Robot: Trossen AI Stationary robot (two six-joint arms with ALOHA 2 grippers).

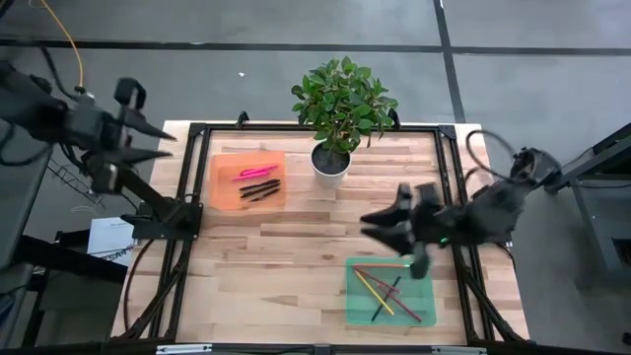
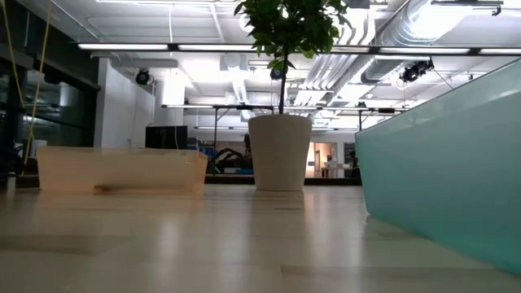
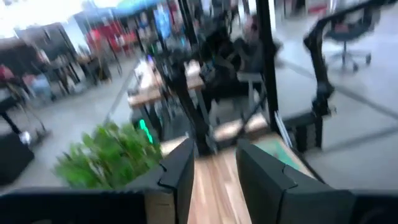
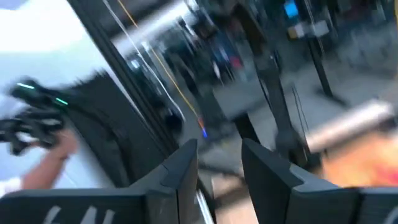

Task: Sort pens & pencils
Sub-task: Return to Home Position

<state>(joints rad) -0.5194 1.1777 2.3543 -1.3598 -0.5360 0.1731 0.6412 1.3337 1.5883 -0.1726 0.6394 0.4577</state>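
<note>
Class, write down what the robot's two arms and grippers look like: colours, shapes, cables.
The left arm and right arm are dark and jointed. The left gripper and right gripper each end in two dark, tapering fingers, blocky close up. A thin yellow cable hangs by the left arm; a black cable loops by the right.

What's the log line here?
left end effector open at table's left edge | right end effector open by green bin | pens in orange bin | pencils in green bin
</note>
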